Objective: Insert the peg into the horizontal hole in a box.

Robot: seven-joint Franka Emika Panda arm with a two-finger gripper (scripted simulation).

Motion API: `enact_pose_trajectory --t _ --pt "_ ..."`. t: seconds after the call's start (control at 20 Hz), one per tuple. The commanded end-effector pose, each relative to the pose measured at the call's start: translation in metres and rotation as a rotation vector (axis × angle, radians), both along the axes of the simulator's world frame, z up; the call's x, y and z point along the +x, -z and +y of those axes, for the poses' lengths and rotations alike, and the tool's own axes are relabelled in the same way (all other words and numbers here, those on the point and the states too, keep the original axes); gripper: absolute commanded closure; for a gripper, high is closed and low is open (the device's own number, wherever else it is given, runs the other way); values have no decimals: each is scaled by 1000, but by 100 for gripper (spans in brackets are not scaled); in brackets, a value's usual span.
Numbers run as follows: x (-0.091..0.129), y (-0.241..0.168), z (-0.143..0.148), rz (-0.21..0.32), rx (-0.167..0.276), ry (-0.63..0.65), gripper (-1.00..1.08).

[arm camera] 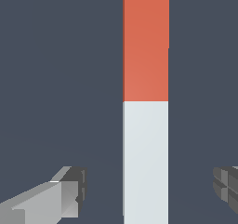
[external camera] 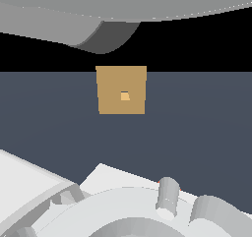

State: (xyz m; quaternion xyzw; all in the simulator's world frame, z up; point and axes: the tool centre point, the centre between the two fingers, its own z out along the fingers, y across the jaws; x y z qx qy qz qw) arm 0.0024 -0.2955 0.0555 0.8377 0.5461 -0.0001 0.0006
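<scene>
In the wrist view the peg (arm camera: 145, 46) is a long bar, orange-red along one half and white (arm camera: 145, 162) along the other, lying on the dark grey surface. My gripper (arm camera: 148, 190) is open and straddles the white half. One finger (arm camera: 69, 193) and the other finger (arm camera: 228, 186) stand well clear of the bar on either side. The box (external camera: 121, 90) is a tan square block standing farther off in the exterior view, with a small lighter square hole (external camera: 125, 96) in the centre of its face. In that view the arm hides the peg.
The arm's white and grey body (external camera: 128, 211) fills the lower part of the exterior view. A grey curved shape (external camera: 98, 19) spans the top. The dark grey floor (external camera: 206, 133) stretches between arm and box.
</scene>
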Motion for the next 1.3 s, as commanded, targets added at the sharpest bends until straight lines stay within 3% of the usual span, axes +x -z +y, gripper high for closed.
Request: enact_pose_trajectory --t 0.0,0.5,0.55,1.25 --pt "-1 12 0 1 1 0 -92" --pt "0 39 -1 1 1 2 -92" --pt "0 39 -1 1 1 2 108" --pt "2 38 7 1 1 -8 108"
